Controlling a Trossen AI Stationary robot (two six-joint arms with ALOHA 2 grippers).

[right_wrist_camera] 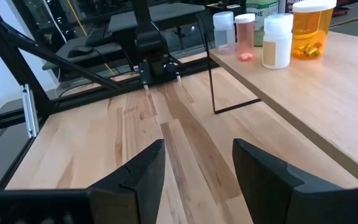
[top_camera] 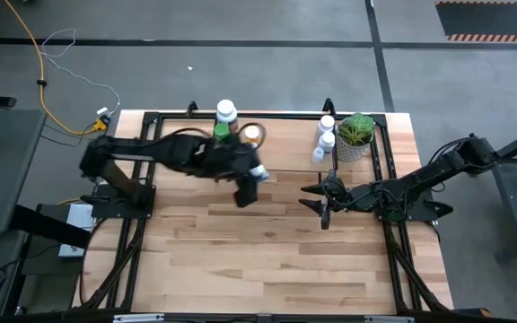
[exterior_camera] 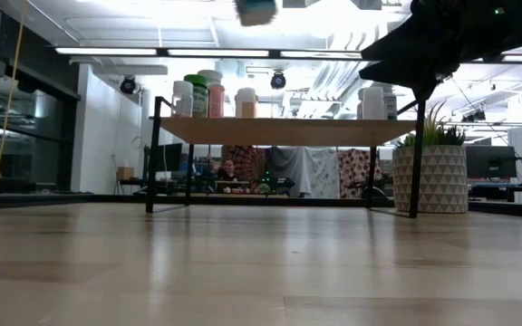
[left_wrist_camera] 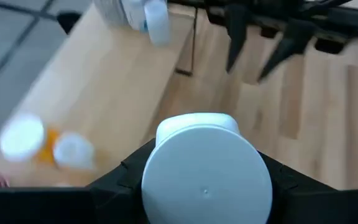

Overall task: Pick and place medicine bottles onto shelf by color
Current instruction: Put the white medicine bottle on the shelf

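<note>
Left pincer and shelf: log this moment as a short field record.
left pincer: over the table in front of the shelf, shut on a white-capped bottle
right pincer: open, empty, above the tabletop right of centre
shelf: at the table's far edge
bottles on shelf: one group at the left end, white ones at the right end
potted plant: beside the right-end bottles

Even, bright overhead lighting; ceiling strip lights [exterior_camera: 270, 52] glare white in the low view, leaving the arm at 1 o'clock a silhouette. The table [top_camera: 276, 251] shows soft, faint shadows under the arms. Left wrist view: motion blur smears the bottles on the shelf [left_wrist_camera: 104, 93], while the held white cap [left_wrist_camera: 207, 183] stays fairly sharp. Right wrist view is crisp, its own fingers dark
</note>
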